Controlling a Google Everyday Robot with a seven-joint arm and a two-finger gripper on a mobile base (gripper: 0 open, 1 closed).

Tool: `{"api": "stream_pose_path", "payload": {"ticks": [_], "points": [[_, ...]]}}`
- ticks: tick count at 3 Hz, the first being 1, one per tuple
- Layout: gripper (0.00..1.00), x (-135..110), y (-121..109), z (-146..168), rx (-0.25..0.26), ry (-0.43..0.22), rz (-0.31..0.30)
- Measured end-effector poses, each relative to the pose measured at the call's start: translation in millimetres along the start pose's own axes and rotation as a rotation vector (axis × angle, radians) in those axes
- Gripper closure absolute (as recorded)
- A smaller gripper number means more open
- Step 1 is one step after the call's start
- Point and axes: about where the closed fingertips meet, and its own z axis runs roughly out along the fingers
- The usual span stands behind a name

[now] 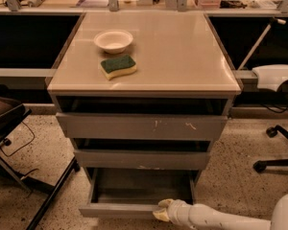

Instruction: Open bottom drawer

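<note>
The bottom drawer (pixel 117 209) is the lowest of three flat grey fronts on the cabinet. It stands pulled out, and its shallow grey tray (pixel 141 186) shows empty inside. My gripper (pixel 161 211) reaches in from the lower right on a white arm (pixel 221 218). It sits at the top edge of the drawer's front panel, right of the middle. Its pale fingertips are at the panel's rim.
The cabinet's beige top (pixel 182 56) holds a white bowl (pixel 113 40) and a green-and-yellow sponge (pixel 118 66). The top drawer (pixel 141 126) and middle drawer (pixel 141 159) are slightly out. A dark chair frame (pixel 19 143) stands left, a chair base (pixel 278 147) right.
</note>
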Motion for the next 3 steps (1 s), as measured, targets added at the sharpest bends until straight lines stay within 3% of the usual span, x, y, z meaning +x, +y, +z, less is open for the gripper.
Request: {"api": "stream_pose_path", "payload": {"ticks": [3], "points": [[1.0,12,14,-15,0.005,-0.008,0.018]]}}
